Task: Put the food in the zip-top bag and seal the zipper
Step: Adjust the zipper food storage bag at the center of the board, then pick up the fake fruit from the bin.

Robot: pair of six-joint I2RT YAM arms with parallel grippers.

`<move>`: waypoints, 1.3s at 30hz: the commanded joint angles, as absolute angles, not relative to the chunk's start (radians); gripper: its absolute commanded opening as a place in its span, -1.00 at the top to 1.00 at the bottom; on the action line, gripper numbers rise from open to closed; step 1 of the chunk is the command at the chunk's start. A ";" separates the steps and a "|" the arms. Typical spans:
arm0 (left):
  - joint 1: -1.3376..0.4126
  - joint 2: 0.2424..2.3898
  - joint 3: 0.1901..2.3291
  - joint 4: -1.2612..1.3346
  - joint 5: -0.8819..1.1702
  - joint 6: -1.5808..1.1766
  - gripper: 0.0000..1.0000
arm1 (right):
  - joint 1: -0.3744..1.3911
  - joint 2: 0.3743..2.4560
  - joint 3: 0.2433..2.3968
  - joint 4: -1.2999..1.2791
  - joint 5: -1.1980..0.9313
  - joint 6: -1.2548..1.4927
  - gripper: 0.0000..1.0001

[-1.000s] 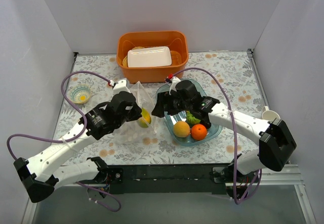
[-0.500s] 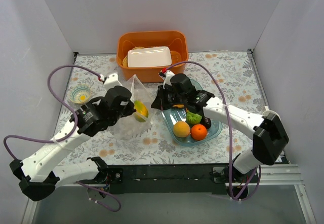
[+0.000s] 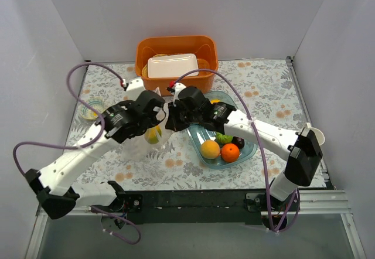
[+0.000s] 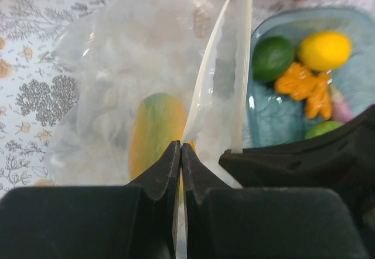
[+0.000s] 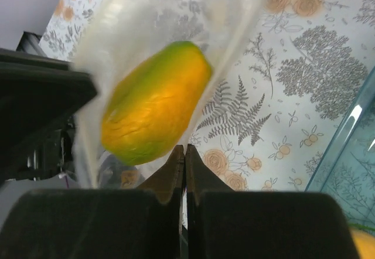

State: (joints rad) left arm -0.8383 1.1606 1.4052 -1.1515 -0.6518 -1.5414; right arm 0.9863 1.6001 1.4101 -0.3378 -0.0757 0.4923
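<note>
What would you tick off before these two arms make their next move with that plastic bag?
1. Grip of the left jaws on the zip-top bag: ok, shut on its edge film.
2. Grip of the right jaws on the bag: ok, shut on the film by the zipper.
3. The mango sits inside the bag: ok.
4. The zipper is sealed: not ok, the mouth gapes.
5. All food is bagged: not ok; an orange and other pieces lie in the blue tray.
6. The mouth is wide enough for the next piece: cannot tell.
</note>
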 commanded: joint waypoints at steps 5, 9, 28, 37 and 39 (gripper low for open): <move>-0.815 1.213 1.420 -1.216 -0.571 -1.531 1.00 | 0.971 1.630 1.540 -0.535 -0.088 0.486 0.97; -0.786 1.193 1.404 -1.201 -0.579 -1.508 1.00 | 0.966 1.552 1.404 -0.345 -0.184 0.512 0.97; -0.767 1.158 1.301 -1.100 -0.489 -1.447 1.00 | 0.930 1.272 1.106 -0.377 0.118 0.520 -0.70; -0.769 1.134 1.172 -0.963 -0.388 -1.419 1.00 | 0.870 1.172 0.919 -0.475 0.120 0.584 -0.83; -0.769 1.147 1.166 -0.953 -0.380 -1.416 1.00 | 0.868 1.187 0.913 -0.480 0.130 0.594 -0.84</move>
State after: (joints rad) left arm -0.7738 1.1526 1.1751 -1.0096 -0.4179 -1.4391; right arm 0.8677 1.1637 0.9371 -0.4347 0.0933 0.5575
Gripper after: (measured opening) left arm 0.013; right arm 0.917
